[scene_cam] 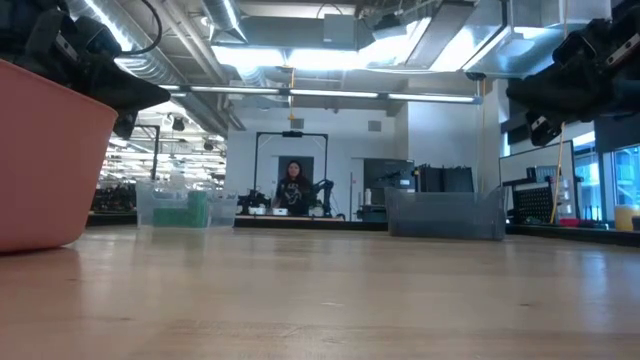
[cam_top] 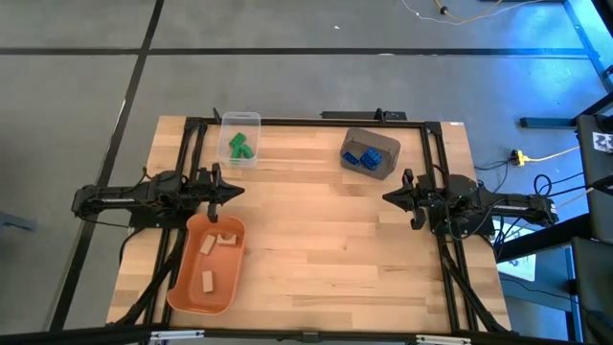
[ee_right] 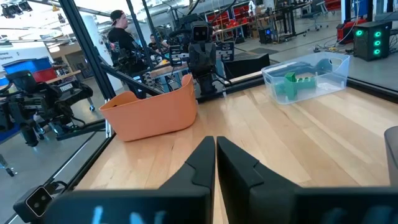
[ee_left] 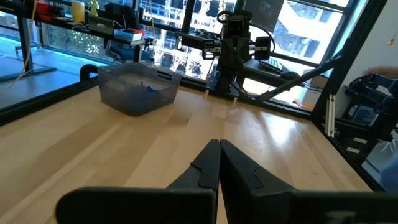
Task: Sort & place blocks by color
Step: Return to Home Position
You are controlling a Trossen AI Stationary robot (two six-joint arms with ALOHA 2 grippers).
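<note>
Green blocks [cam_top: 238, 146] lie in a clear tub [cam_top: 240, 123] at the far left. Blue blocks [cam_top: 369, 155] sit in the dark grey bin [cam_top: 355, 144] at the far right. Tan wooden blocks [cam_top: 219, 241] rest in the orange tub [cam_top: 193, 291] at the near left. My left gripper [cam_top: 237, 190] hovers shut at the table's left edge, above the orange tub's far end. At the right edge my right gripper [cam_top: 387, 196] is shut, held level. Neither touches anything.
A black frame [cam_top: 316, 121] runs along the table's far and side edges. The bare wooden tabletop [cam_top: 326, 240] spreads wide between the two arms. A person [scene_cam: 293, 187] stands in the room beyond the far edge.
</note>
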